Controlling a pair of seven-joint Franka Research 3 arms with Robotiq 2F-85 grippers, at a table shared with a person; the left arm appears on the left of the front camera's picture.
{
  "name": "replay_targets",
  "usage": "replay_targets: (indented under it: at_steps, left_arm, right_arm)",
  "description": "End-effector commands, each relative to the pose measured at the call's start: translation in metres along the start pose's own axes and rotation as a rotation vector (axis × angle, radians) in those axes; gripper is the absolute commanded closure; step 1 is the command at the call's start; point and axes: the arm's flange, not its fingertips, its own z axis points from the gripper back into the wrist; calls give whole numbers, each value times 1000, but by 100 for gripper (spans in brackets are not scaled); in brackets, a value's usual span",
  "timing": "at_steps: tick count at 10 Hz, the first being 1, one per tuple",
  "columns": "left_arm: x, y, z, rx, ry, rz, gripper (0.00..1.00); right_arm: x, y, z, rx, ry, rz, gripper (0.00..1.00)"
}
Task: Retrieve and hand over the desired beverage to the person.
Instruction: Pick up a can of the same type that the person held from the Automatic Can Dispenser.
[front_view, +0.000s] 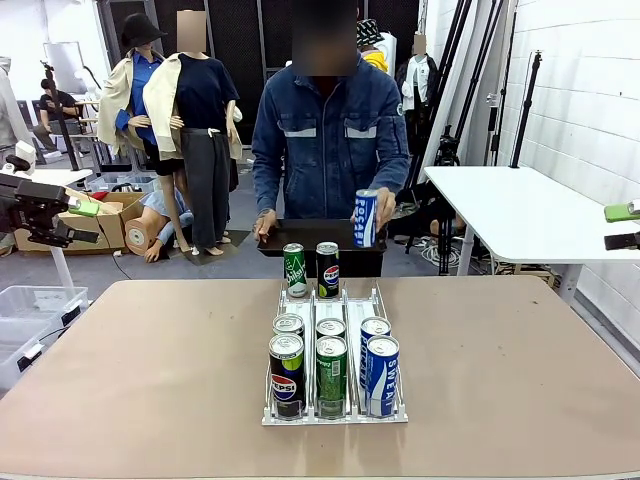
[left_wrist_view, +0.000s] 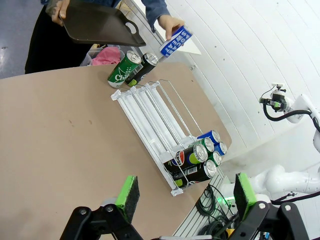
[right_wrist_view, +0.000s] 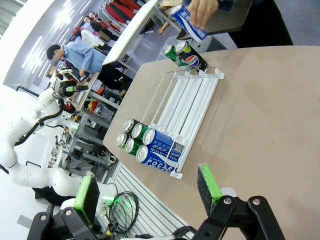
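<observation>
Hovering: my left gripper (left_wrist_view: 186, 192) and right gripper (right_wrist_view: 148, 192) spread, empty; nothing retrieved from rack (front_view: 345, 298) yet; handover left.

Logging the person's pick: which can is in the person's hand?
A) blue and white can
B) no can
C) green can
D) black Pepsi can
A: the person's hand grips a blue and white can, held up next to the black tray.

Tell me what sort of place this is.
Probably a robotics lab or workshop: a wire can rack on a test table, a white workbench nearby, cardboard boxes on the floor.
</observation>
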Motion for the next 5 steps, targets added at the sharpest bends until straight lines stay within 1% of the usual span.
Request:
replay_targets:
  at_steps: [1,5]
  left_arm:
    - [0,0,1,-3,-4,3,0]
    - [0,0,1,-3,-4,3,0]
  right_arm:
    - [0,-1,0,15,-3,4,0]
    - [0,-1,0,15,-3,4,0]
